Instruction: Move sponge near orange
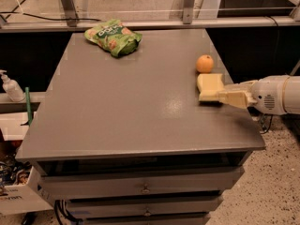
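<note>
The pale yellow sponge (209,84) lies flat on the grey table (131,102) near its right edge. The orange (205,63) sits just behind it, a small gap away. My gripper (220,96) reaches in from the right at table height, and its tip is at the sponge's front right corner. The white arm body extends off past the table's right edge.
A green crinkly snack bag (113,36) lies near the back edge of the table. The table has drawers below its front edge. A hand-soap bottle (10,86) stands on a low shelf to the left. A metal rail runs behind the table.
</note>
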Robot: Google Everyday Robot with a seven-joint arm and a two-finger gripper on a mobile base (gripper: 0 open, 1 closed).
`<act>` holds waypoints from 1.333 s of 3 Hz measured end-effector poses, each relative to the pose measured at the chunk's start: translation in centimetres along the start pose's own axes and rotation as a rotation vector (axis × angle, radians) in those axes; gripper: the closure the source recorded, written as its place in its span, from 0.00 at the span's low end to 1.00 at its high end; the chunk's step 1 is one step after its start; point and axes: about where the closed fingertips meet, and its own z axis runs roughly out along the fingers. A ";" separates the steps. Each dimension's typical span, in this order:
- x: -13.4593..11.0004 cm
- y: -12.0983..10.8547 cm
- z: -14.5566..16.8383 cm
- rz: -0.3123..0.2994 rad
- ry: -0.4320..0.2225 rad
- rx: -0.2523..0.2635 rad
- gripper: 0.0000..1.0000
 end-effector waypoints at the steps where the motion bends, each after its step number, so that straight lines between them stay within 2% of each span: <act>1: 0.0 0.4 0.1 0.000 0.002 -0.010 0.12; 2: 0.0 0.8 0.3 0.000 0.002 -0.019 0.00; 3: 0.3 1.5 -0.3 0.005 -0.011 -0.021 0.00; 4: 1.0 2.6 -2.0 0.003 -0.058 -0.022 0.00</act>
